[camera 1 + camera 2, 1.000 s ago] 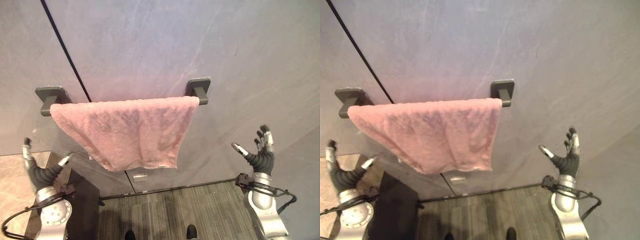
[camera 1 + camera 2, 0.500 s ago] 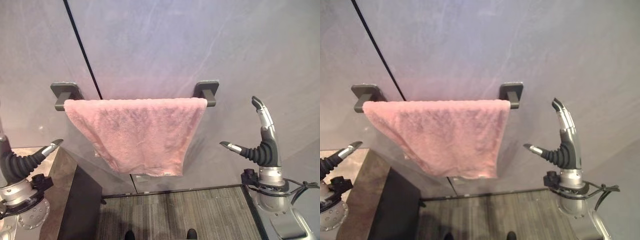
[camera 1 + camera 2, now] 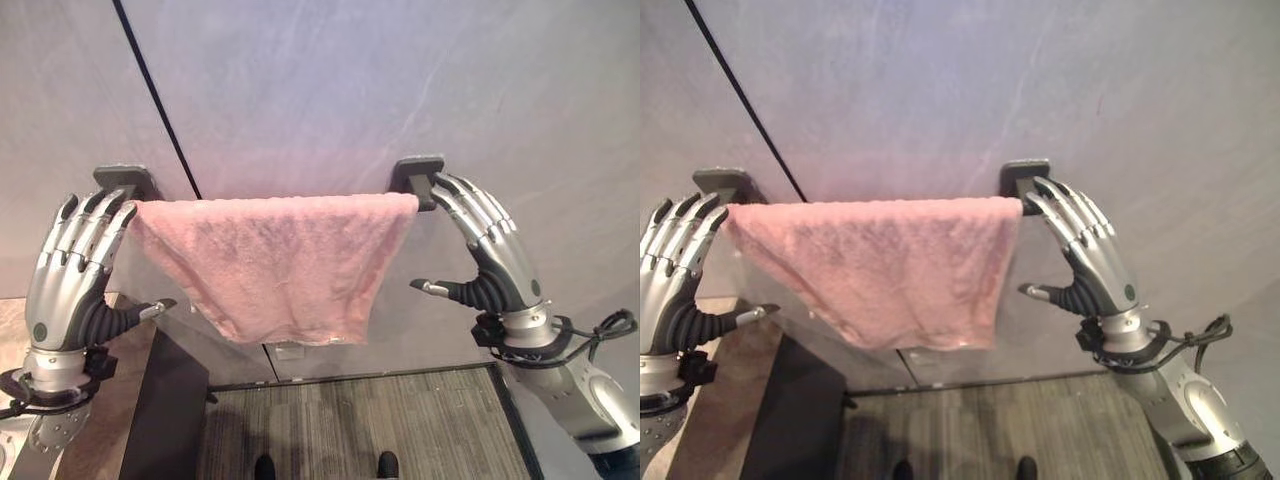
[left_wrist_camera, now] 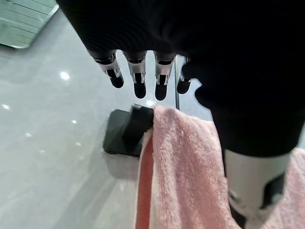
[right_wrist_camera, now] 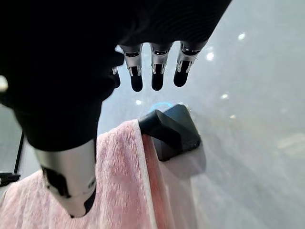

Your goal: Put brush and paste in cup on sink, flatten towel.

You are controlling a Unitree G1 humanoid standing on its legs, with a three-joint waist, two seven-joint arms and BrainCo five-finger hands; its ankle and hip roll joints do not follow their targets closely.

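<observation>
A pink towel (image 3: 280, 260) hangs over a dark rail fixed to a grey wall (image 3: 350, 90), and the robot has one hand raised at each end of it.

On the left, the left hand (image 3: 70, 270) is held up with its back toward the viewer. Its fingers are straight and spread wide, with the dark tips reaching up beside the left bracket (image 3: 120, 178) of the rail. The thumb sticks out sideways toward the towel's lower left edge, and nothing is held. From the wrist camera, the fingertips (image 4: 138, 86) hover just above the bracket and the towel's end, apart from both.

In the middle, the towel drapes over the rail from bracket to bracket. Its top edge runs fairly straight. Its bottom edge is uneven: the left side slants down toward the centre, and the lowest part hangs right of centre. A thin black line (image 3: 155, 95) runs at a slant down the wall behind the towel's left end.

On the right, the right hand (image 3: 495, 265) mirrors the left. Its fingers are straight and fanned out, with the tips up by the right bracket (image 3: 415, 172), just beside the towel's top right corner. The thumb points in toward the towel's right edge, and it holds nothing.

Below the towel is a grey striped floor (image 3: 350, 430), with a dark counter (image 3: 170, 410) at the lower left.
</observation>
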